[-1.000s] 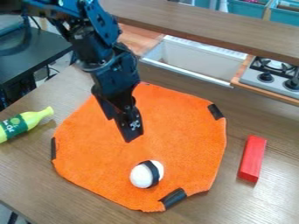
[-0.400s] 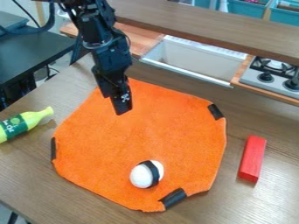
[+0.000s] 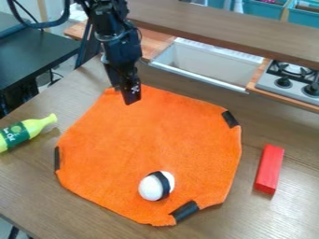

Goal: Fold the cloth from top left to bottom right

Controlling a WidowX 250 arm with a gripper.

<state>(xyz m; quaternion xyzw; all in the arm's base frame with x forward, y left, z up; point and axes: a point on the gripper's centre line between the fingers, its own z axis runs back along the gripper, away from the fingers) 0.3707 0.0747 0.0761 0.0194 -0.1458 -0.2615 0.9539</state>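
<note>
Positioning for the grasp is apparently in hand: the spread pincer (image 3: 122, 95) is at a corner of the cloth (image 3: 149, 135), which extends mainly below it; the next move requires going down to that corner.

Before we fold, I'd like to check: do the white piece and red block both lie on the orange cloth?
Not quite: the camera view shows the red block on the table beside the cloth. The white piece is on it.

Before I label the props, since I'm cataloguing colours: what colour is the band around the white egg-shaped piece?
The band is black, seen best in the camera view.
</note>
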